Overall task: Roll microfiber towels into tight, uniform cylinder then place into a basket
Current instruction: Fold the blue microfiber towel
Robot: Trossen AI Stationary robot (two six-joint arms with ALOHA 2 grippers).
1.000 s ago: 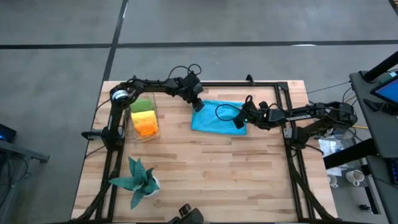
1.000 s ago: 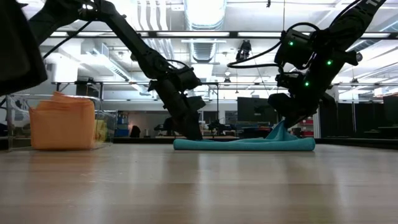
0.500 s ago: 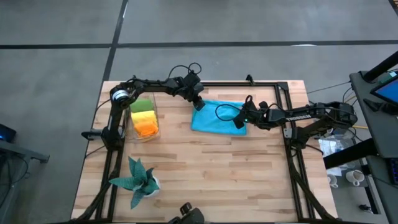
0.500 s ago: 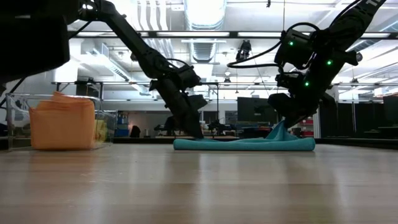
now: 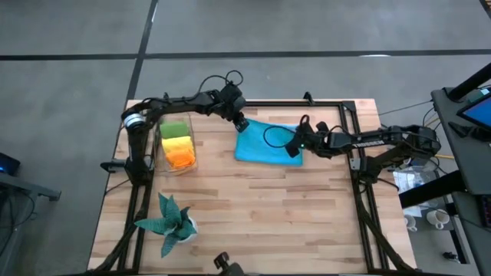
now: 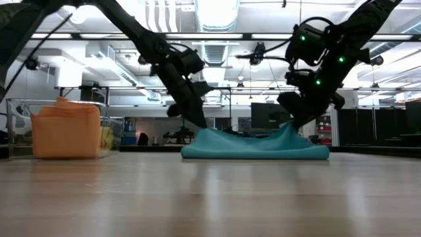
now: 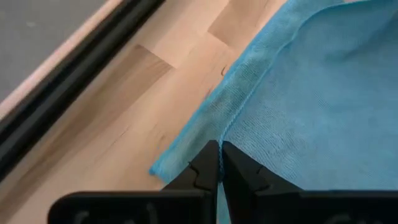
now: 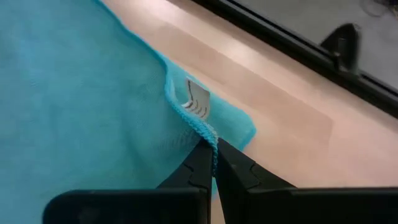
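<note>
While both tools pinch blue towel [image 5: 265, 146] edges: L tool [image 7: 219, 163]; R tool [image 8: 215, 151].

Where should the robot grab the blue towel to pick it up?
By its far corners, from above, one at each end. The blue towel is a flat cloth, so only its thin hemmed edge gives something to pinch. The left gripper and right gripper are each shut on a corner there.
</note>
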